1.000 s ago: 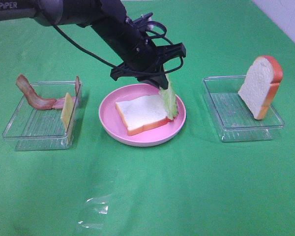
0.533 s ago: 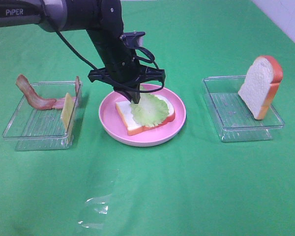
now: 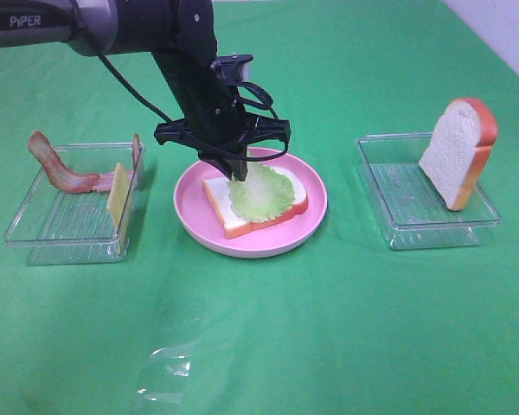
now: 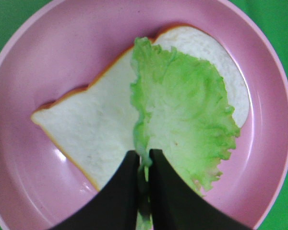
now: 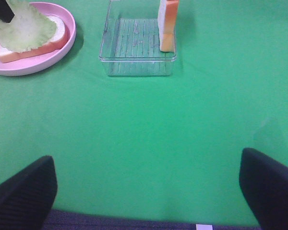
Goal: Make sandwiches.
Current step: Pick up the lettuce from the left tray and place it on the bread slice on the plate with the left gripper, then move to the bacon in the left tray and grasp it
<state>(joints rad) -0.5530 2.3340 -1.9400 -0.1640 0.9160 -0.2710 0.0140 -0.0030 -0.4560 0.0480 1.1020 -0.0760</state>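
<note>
Table: covered edge to edge in a bright green cloth (image 3: pixel 355 328), matte, smooth, faintly creased.
Far right corner: a strip of white surface (image 3: pixel 506 30) behind the table; wall or tile, cannot tell which.
Near edge, left of middle: a pale glassy patch (image 3: pixel 166 372); glare or film, unclear.
Light: even, from above; shadows short and soft.

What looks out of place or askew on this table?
In the right tray, a bread slice stands tilted on edge instead of lying flat. In the left tray, a bacon strip arches over the rim. What looks like crumpled clear film lies up front.
</note>
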